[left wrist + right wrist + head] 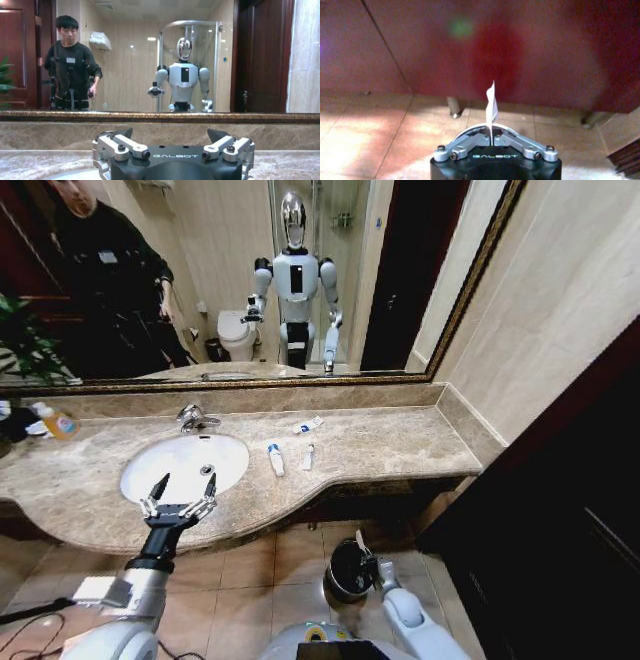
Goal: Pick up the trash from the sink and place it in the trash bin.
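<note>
White packet (492, 103) pinched in right hand (492, 139) over trash bin (346, 573)

Sink (150, 470) left on counter (400, 445); tubes (276, 460) right; bin (350, 572) on floor.

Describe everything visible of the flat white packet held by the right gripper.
The flat white packet is a thin, paper-like sliver seen edge-on, standing upright with a pointed top. Its lower end is pinched between the fingers of the right gripper, which are closed on it. In the head view it sticks up over the trash bin, low above the tiled floor. Nothing else touches it.
</note>
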### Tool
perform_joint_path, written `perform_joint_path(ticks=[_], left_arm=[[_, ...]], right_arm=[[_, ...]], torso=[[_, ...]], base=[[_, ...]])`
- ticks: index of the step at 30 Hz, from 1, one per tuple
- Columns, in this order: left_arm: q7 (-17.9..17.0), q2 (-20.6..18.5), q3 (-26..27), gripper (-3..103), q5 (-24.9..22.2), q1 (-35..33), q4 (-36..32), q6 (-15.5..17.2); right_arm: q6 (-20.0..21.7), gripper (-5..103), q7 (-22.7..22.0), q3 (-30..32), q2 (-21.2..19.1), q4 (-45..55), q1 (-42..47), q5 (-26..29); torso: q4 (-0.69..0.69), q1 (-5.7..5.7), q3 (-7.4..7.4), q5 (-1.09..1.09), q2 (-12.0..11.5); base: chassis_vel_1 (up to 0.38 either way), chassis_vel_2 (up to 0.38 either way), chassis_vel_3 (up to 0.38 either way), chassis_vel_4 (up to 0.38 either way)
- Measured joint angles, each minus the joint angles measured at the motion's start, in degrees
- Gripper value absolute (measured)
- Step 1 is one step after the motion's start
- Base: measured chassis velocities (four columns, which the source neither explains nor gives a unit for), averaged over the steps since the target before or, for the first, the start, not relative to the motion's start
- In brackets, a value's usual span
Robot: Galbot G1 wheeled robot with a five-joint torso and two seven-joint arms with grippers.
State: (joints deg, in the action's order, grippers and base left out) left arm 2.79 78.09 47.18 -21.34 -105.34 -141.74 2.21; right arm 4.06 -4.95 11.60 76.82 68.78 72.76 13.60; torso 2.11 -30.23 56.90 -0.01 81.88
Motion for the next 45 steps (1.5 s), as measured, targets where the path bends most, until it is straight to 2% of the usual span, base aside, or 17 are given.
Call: perform_joint_path(ticks=[5, 8, 10, 13, 16, 19, 23, 25, 27, 30, 31, 33, 34, 36, 37, 42, 45], left_arm=[[0.0, 0.0, 0.0, 100, 0.0, 0.0, 0.0, 0.0], [0.0, 0.0, 0.0, 100, 0.0, 0.0, 0.0, 0.0], [0.0, 0.0, 0.0, 100, 0.0, 0.0, 0.0, 0.0], [0.0, 0.0, 0.0, 100, 0.0, 0.0, 0.0, 0.0], [0.0, 0.0, 0.0, 100, 0.0, 0.0, 0.0, 0.0], [0.0, 0.0, 0.0, 100, 0.0, 0.0, 0.0, 0.0], [0.0, 0.0, 0.0, 100, 0.0, 0.0, 0.0, 0.0], [0.0, 0.0, 0.0, 100, 0.0, 0.0, 0.0, 0.0], [0.0, 0.0, 0.0, 100, 0.0, 0.0, 0.0, 0.0], [0.0, 0.0, 0.0, 100, 0.0, 0.0, 0.0, 0.0], [0.0, 0.0, 0.0, 100, 0.0, 0.0, 0.0, 0.0], [0.0, 0.0, 0.0, 100, 0.0, 0.0, 0.0, 0.0], [0.0, 0.0, 0.0, 100, 0.0, 0.0, 0.0, 0.0], [0.0, 0.0, 0.0, 100, 0.0, 0.0, 0.0, 0.0], [0.0, 0.0, 0.0, 100, 0.0, 0.0, 0.0, 0.0], [0.0, 0.0, 0.0, 100, 0.0, 0.0, 0.0, 0.0], [0.0, 0.0, 0.0, 100, 0.0, 0.0, 0.0, 0.0]], right_arm=[[-3.7, 0, 1.5, 0.9, 3.4, -7.3, -2.9, -3.2], [-4.0, -3, 1.7, 1.1, 4.3, -8.8, -4.1, -3.6], [-4.4, 2, 1.7, 1.2, 4.7, -9.6, -4.7, -3.9], [-4.9, 18, 1.4, 1.2, 5.5, -10.5, -5.4, -4.4], [-5.0, 29, 1.0, 1.1, 5.7, -10.6, -5.5, -4.6], [-5.0, 35, 0.8, 1.1, 5.7, -10.5, -5.4, -4.7], [-5.1, 57, 0.6, 1.4, 5.4, -10.2, -5.4, -4.7], [-5.1, 57, 0.5, 1.5, 5.3, -10.0, -5.4, -4.7], [-5.1, 68, 0.3, 1.6, 5.0, -9.5, -5.2, -4.6], [-5.0, 73, 0.2, 1.7, 4.8, -8.8, -4.8, -4.4], [-5.0, 84, 0.1, 1.7, 4.6, -8.2, -4.4, -4.3], [-5.0, 84, 0.0, 1.7, 4.6, -7.8, -4.1, -4.3], [-4.9, 94, -0.1, 1.8, 4.6, -7.2, -3.6, -4.1], [-4.7, 94, -0.2, 1.8, 4.5, -6.8, -3.3, -4.1], [-4.6, 99, -0.3, 1.8, 4.3, -5.5, -2.5, -3.9], [-4.5, 100, -0.8, 1.7, 3.0, -1.2, -0.2, -3.6], [-4.3, 100, 1.1, 2.3, -0.9, 8.8, 4.7, -2.7]], torso=[[0.0, 0.0, 0.0, 0.01, 0.0], [0.0, 0.0, 0.0, 0.01, 0.0], [0.01, 0.0, 0.0, 0.0, 0.0], [0.0, 0.0, 0.0, 0.0, 0.0], [0.0, 0.0, 0.0, 0.01, 0.0], [0.0, 0.0, 0.0, 0.0, 0.0], [0.0, 0.0, 0.0, 0.0, 0.0], [0.0, 0.0, 0.0, 0.0, 0.0], [0.0, 0.0, 0.0, 0.0, 0.0], [0.0, 0.0, 0.0, 0.0, 0.0], [0.0, 0.0, 0.0, 0.0, 0.0], [0.0, 0.0, 0.0, 0.0, 0.0], [0.0, 0.0, 0.0, 0.01, 0.0], [0.0, 0.0, 0.0, 0.01, 0.0], [0.0, 0.0, 0.0, 0.01, 0.0], [0.0, 0.0, 0.0, 0.02, 0.0], [0.0, 0.0, 0.0, 0.02, 0.0]], base=[[0.0, 0.0, 0.0, 0.0], [0.0, 0.0, 0.0, 0.0], [0.0, 0.0, 0.0, 0.0], [0.0, 0.0, 0.0, 0.0], [0.0, 0.0, 0.0, 0.0], [0.0, 0.0, 0.0, 0.0], [0.0, 0.0, 0.0, 0.0], [0.0, 0.0, 0.0, 0.0], [0.0, 0.0, 0.0, 0.0], [0.0, 0.0, 0.0, 0.0], [0.0, 0.0, 0.0, 0.0], [0.0, 0.0, 0.0, 0.0], [0.0, 0.0, 0.0, 0.0], [0.0, 0.0, 0.0, 0.0], [0.0, 0.0, 0.0, 0.0], [0.0, 0.0, 0.0, 0.0], [0.0, 0.0, 0.0, 0.0]])
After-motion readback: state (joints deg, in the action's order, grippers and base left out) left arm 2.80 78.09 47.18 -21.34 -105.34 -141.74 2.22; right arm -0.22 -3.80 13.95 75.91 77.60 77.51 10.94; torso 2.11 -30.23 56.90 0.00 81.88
